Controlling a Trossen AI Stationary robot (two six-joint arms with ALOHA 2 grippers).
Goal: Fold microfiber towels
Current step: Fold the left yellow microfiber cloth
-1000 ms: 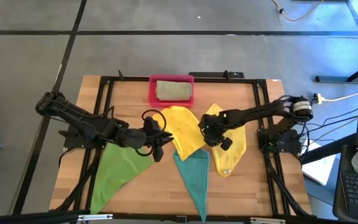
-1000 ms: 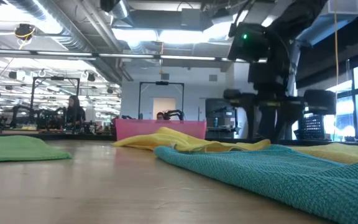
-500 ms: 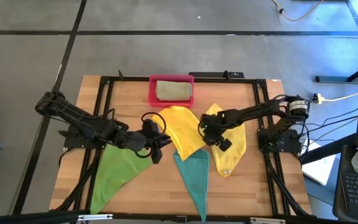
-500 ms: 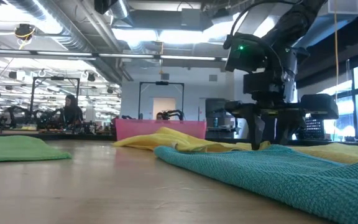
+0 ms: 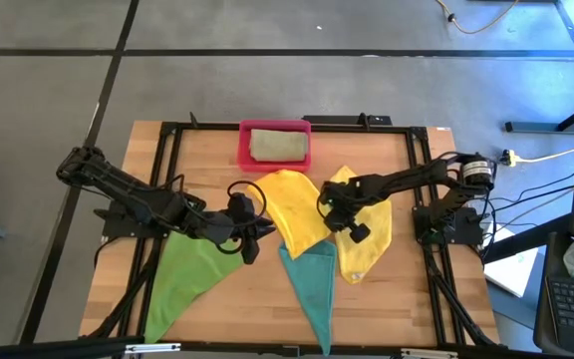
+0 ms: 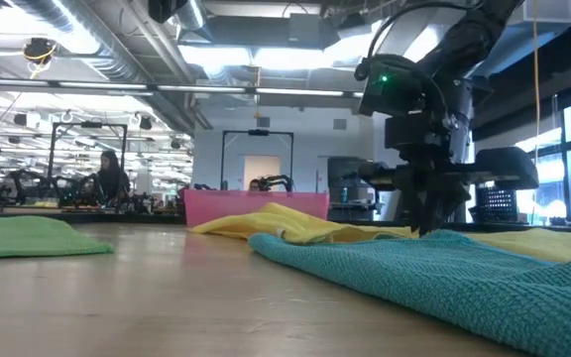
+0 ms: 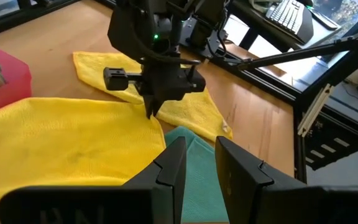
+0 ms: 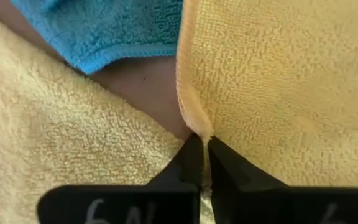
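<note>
Since a second ago our right gripper (image 8: 202, 152) has dropped and pressed its fingers together, pinching the hem of a yellow towel (image 8: 278, 81) beside the teal towel (image 5: 310, 279). From above we cannot make out which of the two yellow towels (image 5: 367, 234) that edge belongs to, since the arm covers the spot. Our left gripper (image 5: 250, 239) hovers past the bright green towel (image 5: 192, 269); its fingers (image 7: 169, 165) stand slightly apart, holding nothing. We see the pale olive towel (image 5: 275, 146) folded in the pink tray (image 5: 244, 148). Bare table (image 5: 422, 299) lies toward the right and front edges.
</note>
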